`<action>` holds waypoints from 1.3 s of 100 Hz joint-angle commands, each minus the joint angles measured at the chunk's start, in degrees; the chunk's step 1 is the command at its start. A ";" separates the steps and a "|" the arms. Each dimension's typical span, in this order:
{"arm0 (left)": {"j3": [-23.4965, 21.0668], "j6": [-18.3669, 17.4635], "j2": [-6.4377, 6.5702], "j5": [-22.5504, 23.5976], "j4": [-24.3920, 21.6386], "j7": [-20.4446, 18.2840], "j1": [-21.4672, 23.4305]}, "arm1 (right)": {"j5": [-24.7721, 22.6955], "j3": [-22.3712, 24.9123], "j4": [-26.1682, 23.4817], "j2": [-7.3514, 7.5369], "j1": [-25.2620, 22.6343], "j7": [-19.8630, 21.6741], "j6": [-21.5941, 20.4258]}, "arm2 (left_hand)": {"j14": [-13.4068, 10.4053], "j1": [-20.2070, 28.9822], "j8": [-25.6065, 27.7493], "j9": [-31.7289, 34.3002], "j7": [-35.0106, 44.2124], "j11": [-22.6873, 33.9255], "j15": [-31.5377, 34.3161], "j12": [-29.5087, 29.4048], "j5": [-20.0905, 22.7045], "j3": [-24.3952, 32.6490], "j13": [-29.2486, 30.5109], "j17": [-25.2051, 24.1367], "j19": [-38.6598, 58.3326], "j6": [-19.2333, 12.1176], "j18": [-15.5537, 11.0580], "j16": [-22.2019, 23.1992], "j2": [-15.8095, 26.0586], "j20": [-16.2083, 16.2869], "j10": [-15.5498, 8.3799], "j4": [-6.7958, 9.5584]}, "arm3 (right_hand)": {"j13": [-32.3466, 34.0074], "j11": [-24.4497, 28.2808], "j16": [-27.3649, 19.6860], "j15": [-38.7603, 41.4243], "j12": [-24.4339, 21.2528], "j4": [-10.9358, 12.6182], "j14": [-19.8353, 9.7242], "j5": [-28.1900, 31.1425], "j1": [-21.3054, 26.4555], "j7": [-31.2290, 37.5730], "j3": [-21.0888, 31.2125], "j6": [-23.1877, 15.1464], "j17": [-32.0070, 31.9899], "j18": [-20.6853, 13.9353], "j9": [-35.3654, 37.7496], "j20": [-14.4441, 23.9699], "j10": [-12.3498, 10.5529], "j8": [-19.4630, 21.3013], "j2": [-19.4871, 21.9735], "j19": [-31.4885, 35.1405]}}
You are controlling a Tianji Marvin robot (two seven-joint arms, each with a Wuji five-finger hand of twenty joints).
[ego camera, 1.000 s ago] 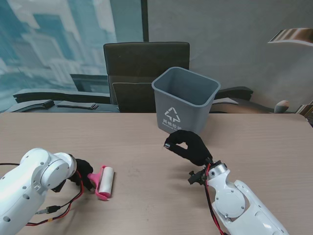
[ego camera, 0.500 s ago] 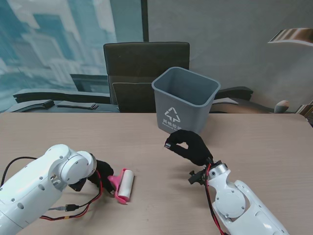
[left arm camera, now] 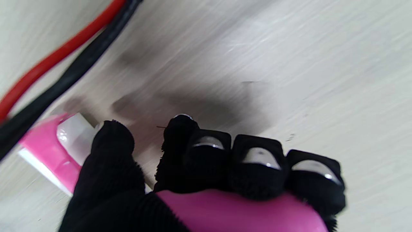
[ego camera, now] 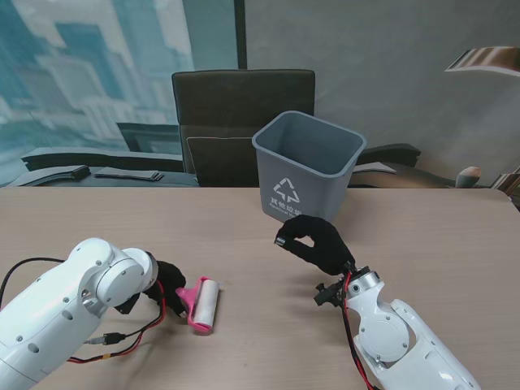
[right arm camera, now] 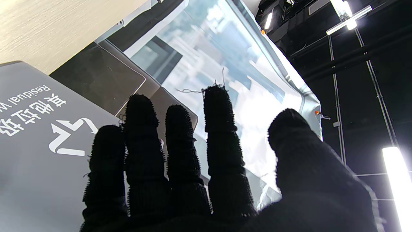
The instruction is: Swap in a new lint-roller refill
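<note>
- Progress looks early: the lint roller [ego camera: 201, 304] is whole, its white roll sitting on the pink frame, so the old refill has not come off as far as I can judge.
- Left hand [ego camera: 170, 289] grips the roller's pink handle [left arm camera: 238, 211]; the left wrist view shows the gloved fingers [left arm camera: 257, 167] curled tight over it, with the roll end beside the thumb.
- Roller lies low over the table [ego camera: 244, 244], on my left and near to me; whether it rests on the wood or hangs just clear of it I cannot tell.
- Right hand [ego camera: 315, 241] is raised in the middle, just nearer to me than the grey bin [ego camera: 307, 166], with nothing in it. In the stand view its fingers curl toward the thumb; the right wrist view shows them fairly straight and spread, so it counts as loosely parted, not clenched.
- No fresh refill shows anywhere on the table.
- Left to do, by my judgement: bring roller and right hand together, pull the used roll off, drop it in the bin, then fit a new one.
</note>
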 commanded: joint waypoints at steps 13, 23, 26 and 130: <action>-3.12 -2.21 0.02 4.13 0.60 -1.70 2.38 | 0.21 -0.31 -0.32 -0.24 -0.29 0.77 -0.03 | 3.37 8.60 0.13 3.95 0.37 1.15 11.83 1.41 2.31 1.50 3.10 4.32 13.47 1.92 -2.28 1.47 11.00 0.48 3.09 0.96 | -0.77 0.08 0.50 0.72 0.12 2.46 -5.48 1.04 1.20 0.52 -0.86 0.23 0.14 -0.26 1.27 0.65 -0.11 0.58 2.58 0.33; -5.81 -3.35 -0.24 7.07 0.57 -1.93 4.18 | 0.25 -0.36 -0.29 -0.24 -0.22 0.80 0.03 | 3.09 8.53 0.15 3.95 0.39 1.11 11.79 1.39 2.22 1.49 3.10 4.31 13.39 1.82 -2.37 1.44 11.01 0.44 2.96 0.97 | -0.79 0.09 0.50 0.72 0.13 2.47 -5.42 1.04 1.25 0.52 -0.85 0.30 0.15 -0.25 1.31 0.66 -0.04 0.58 2.55 0.33; -6.76 -3.75 -0.35 8.04 0.45 -1.90 4.84 | 0.26 -0.37 -0.27 -0.23 -0.20 0.84 0.05 | 3.09 8.55 0.15 3.95 0.39 1.11 11.79 1.39 2.23 1.50 3.10 4.31 13.39 1.81 -2.37 1.44 10.99 0.44 2.96 0.98 | -0.76 0.09 0.51 0.74 0.12 2.47 -5.50 1.04 1.24 0.53 -0.85 0.24 0.15 -0.25 1.27 0.66 -0.18 0.58 2.60 0.33; -9.71 -4.49 -0.67 9.48 -2.01 -2.48 7.38 | 0.31 -0.62 -0.13 -0.30 0.03 0.70 0.29 | 3.08 8.61 0.12 3.95 0.25 1.10 11.80 1.38 2.22 1.58 3.10 4.26 13.31 1.98 -2.51 1.41 10.93 0.37 2.98 1.02 | -0.77 0.11 0.50 0.75 0.12 2.47 -5.51 1.09 1.25 0.57 -0.88 0.40 0.11 -0.28 1.29 0.67 -0.14 0.55 2.66 0.33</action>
